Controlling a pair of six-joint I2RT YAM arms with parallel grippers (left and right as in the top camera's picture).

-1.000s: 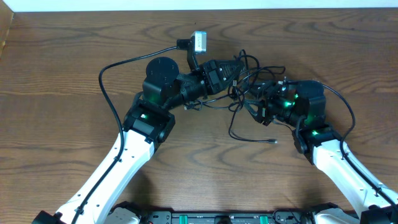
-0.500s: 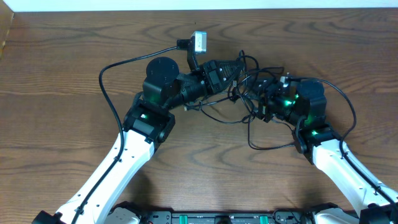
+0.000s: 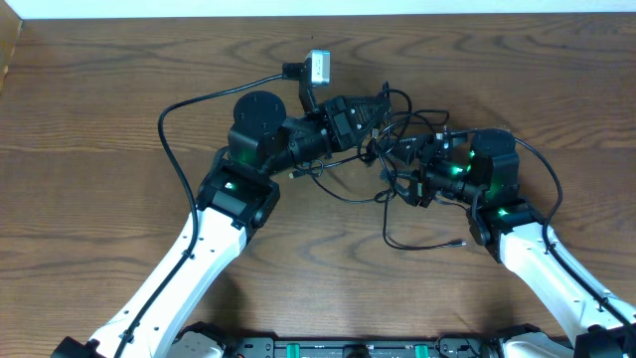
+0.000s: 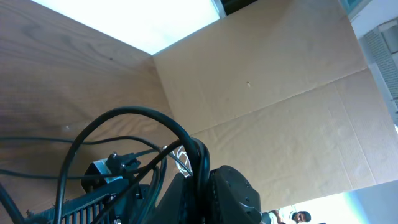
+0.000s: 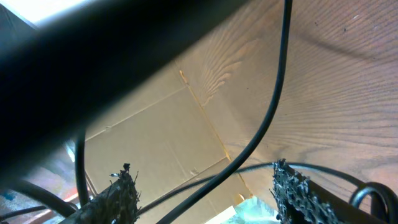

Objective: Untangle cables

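A tangle of thin black cables (image 3: 394, 149) hangs between my two grippers at the middle of the table. My left gripper (image 3: 384, 117) points right and is shut on a black cable (image 4: 134, 114), which loops up out of its jaws (image 4: 202, 180). My right gripper (image 3: 410, 177) points left into the tangle. Its fingers (image 5: 205, 193) are open, and a black cable (image 5: 273, 106) runs across the gap between them. One loose black strand (image 3: 412, 244) trails down onto the table and ends in a small plug (image 3: 456, 242). I cannot make out a white cable.
The left arm's thicker black wire (image 3: 165, 129) arcs out over the table at the left. The left wrist camera (image 3: 318, 67) sticks up behind the tangle. A brown cardboard wall (image 4: 280, 93) stands beyond the table. The table's edge (image 3: 8, 60) is at the far left.
The loose strand below the right gripper swung out towards the right and settled with its plug further right. The right gripper shifted slightly within the tangle. The left arm held still.
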